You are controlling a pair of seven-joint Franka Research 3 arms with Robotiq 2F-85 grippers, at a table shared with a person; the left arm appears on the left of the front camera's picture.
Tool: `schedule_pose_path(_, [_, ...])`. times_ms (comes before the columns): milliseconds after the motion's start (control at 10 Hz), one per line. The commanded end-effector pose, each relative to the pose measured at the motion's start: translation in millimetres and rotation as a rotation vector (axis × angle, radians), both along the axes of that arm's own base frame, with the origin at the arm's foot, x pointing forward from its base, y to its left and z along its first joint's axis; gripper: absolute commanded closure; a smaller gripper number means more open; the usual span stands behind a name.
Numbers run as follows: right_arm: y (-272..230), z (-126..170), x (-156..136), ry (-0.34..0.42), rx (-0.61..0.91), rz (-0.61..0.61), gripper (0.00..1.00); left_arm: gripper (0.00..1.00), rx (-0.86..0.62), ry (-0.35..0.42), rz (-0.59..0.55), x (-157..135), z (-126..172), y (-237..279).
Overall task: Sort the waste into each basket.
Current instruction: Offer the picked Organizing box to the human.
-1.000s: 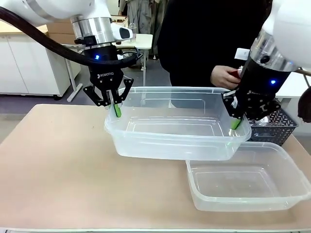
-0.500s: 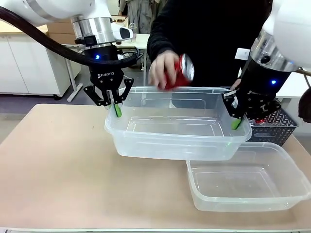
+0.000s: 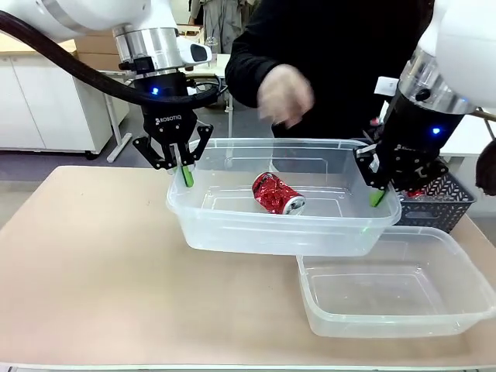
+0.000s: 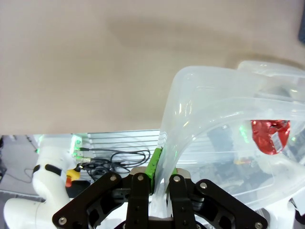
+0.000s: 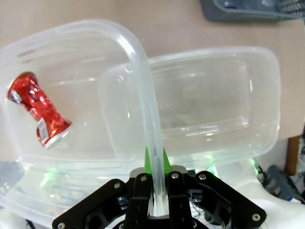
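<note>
My left arm comes down near-vertical from the upper left, wrist straight. My left claw [image 3: 180, 172] is pinched tight on the left rim of the tub [image 3: 232, 232]; the wrist view shows the green pads [image 4: 154, 164] clamped on either side of the rolled edge.

The tub is the landmark. It hangs between my two claws, its right end overlapping the far left corner of a second tub [image 3: 434, 322] that sits flat on the table [image 3: 85, 271].

Inside the held tub, near the centre, lies a crushed red can [image 3: 276, 194], on its side, silver end toward me.

Above the tub's far rim a person's hand [image 3: 285, 94] hovers, blurred, fingers loose, empty.

My right arm drops in from the upper right, tilted slightly inward. My right claw [image 3: 377, 193] is likewise squeezed on the tub's right rim, pads [image 5: 149, 162] on both faces of the edge.

Behind the tub's right end, past my right claw, stands a grey basket [image 3: 442, 203]; contents I cannot tell.
</note>
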State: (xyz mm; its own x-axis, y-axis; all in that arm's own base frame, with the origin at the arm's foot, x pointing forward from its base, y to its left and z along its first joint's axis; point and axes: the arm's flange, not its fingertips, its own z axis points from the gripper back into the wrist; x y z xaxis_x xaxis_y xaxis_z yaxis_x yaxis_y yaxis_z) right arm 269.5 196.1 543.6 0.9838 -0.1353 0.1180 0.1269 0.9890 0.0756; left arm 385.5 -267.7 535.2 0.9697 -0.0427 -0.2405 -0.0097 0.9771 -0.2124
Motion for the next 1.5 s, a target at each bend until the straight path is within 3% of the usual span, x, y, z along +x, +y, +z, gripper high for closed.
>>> schedule_pose_path(0, [2.6, 2.5, 1.7, 0.011, 0.003, 0.014, 0.96, 0.95, -0.018, -0.009, 0.014, -2.4, 6.2, 1.6])
schedule_pose_path(1400, [2.6, 2.5, 1.7, 0.011, 0.003, 0.014, 0.96, 0.95, -0.018, -0.009, 0.014, -2.4, 6.2, 1.6])
